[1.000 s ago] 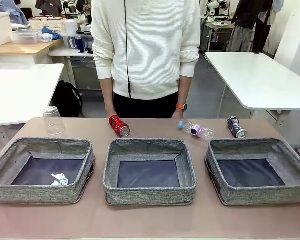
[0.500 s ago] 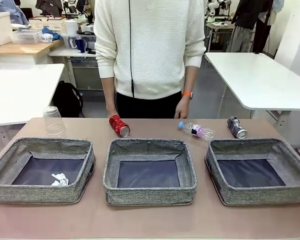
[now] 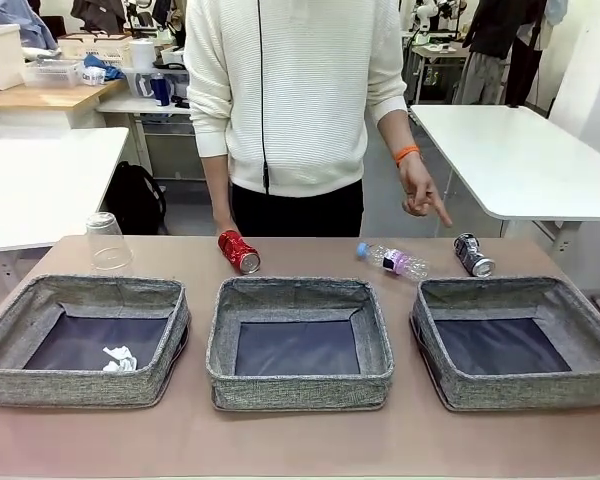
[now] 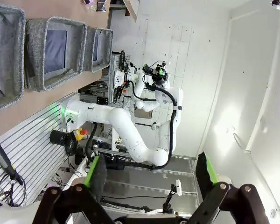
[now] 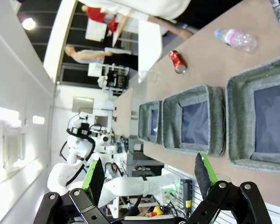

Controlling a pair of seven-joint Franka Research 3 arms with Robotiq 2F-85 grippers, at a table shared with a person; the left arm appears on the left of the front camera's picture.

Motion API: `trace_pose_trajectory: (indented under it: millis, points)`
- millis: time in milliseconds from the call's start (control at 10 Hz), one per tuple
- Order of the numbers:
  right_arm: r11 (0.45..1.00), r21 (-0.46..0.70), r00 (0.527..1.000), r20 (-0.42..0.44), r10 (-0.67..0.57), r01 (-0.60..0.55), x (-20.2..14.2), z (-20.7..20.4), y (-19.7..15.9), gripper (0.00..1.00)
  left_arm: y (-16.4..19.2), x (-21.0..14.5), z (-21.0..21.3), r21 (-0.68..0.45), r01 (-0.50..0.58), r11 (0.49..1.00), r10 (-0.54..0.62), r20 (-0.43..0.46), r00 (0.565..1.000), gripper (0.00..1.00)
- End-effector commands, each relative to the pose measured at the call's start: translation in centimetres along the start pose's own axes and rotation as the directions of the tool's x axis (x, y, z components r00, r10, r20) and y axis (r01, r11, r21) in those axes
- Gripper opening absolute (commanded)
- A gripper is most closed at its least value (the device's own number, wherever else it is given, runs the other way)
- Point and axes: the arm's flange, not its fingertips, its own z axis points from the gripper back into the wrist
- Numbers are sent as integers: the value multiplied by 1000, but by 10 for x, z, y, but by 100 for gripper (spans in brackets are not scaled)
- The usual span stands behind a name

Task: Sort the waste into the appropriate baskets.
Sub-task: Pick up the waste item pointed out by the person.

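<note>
Three baskets, left (image 3: 80,290), middle (image 3: 295,288) and right (image 3: 510,290), sit in a row across the surface (image 3: 300,440). Only the left one has anything in it: the white paper wad (image 3: 118,359) on its dark bottom.

What's new: the person's hand (image 3: 417,192) with the orange wristband has come up off the far edge and now hangs in the air, one finger aimed down toward the dark can (image 3: 473,255). None of the waste has budged. I'd read that as a cue for your next pick, so four pieces are still to sort.

Both your left pincer (image 4: 149,161) and right pincer (image 5: 149,162) are spread wide with nothing between the pads, well clear of the baskets.

Room-wise, everything left lies behind the baskets:
- The red can (image 3: 239,251) is just beyond the middle rim.
- The bottle (image 3: 393,260) is behind the gap between middle and right.
- The dark can is just past the right rim.
- The upturned cup (image 3: 107,241) is near the far left corner.

You'll have to reach over the fabric walls, and that hand hovers above the right-hand lane, so mind it.
</note>
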Motion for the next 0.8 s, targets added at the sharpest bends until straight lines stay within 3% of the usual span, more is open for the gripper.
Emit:
trace_pose_trajectory:
  millis: [0,400,500,700]
  points:
    - [999,25,1000,8,26,-26,2,-1,2,100,-1,-1,1,-16,8,1000,-9,-7,1000,100]
    - [1000,0,1000,0,0,0,0,0,0,100,-1,-1,1,-16,8,1000,-9,-7,1000,100]
    - [974,-222,999,10,43,-40,14,-23,13,100,-1,-1,1,-16,8,1000,-9,-7,1000,100]
    - [840,-486,970,-138,201,-243,53,-90,41,100,-1,-1,1,-16,8,1000,-9,-7,1000,100]
